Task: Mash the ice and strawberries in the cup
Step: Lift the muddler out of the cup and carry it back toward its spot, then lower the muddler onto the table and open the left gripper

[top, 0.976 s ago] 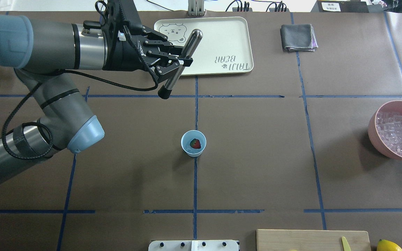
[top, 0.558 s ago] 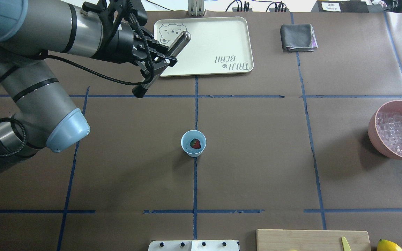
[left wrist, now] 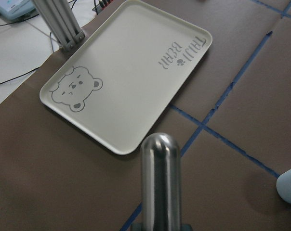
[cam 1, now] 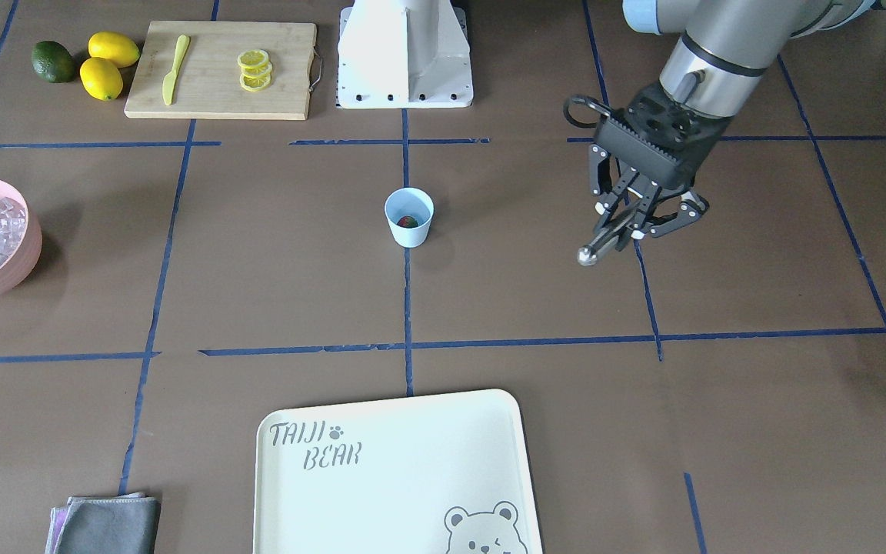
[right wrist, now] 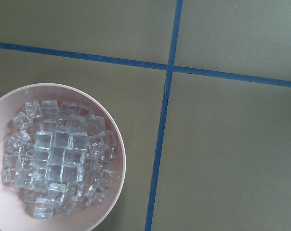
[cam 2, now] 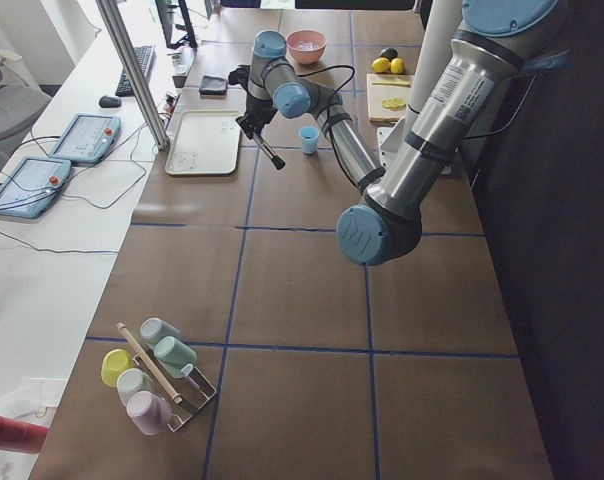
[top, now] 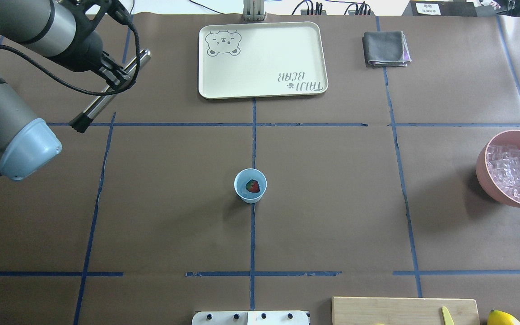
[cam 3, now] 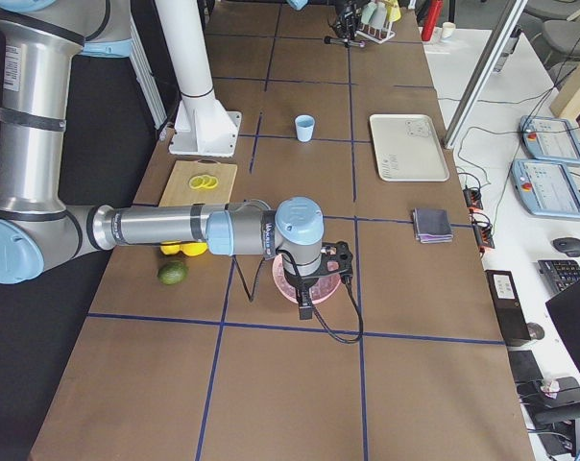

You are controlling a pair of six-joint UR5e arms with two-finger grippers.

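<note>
Centre table: the cup (top: 250,185) stands upright on the blue tape line, all alone, and down inside on its light blue floor lies the strawberry (top: 253,186), red with a touch of green. From the front camera you only just glimpse it below the rim.

Over at the far left, the left gripper (top: 118,79) hangs above the table, well apart from the cup, its fingers clamped around a metal rod (top: 95,106). The rod is slanted, with its rounded shiny end up and away from the robot and its dark tip pointing down toward the tape. The left wrist camera looks straight along that rod to the cream tray (left wrist: 131,82) with the bear print, and the cup's edge peeks in at the right.

Now the right side: the pink bowl (top: 482,171) sits on the right part of the table, heaped with the ice (top: 515,174), clear little cubes piled up in the middle. The right wrist camera looks straight down on it. The right gripper (cam 3: 309,293) shows only in the side view, above that bowl; whether it is spread or closed I cannot tell.

On the robot's side of the table, a cutting board (cam 1: 220,92) carries lemon slices (cam 1: 254,69) and a yellow knife (cam 1: 174,68). A folded grey cloth (top: 385,48) lies at the far right.
</note>
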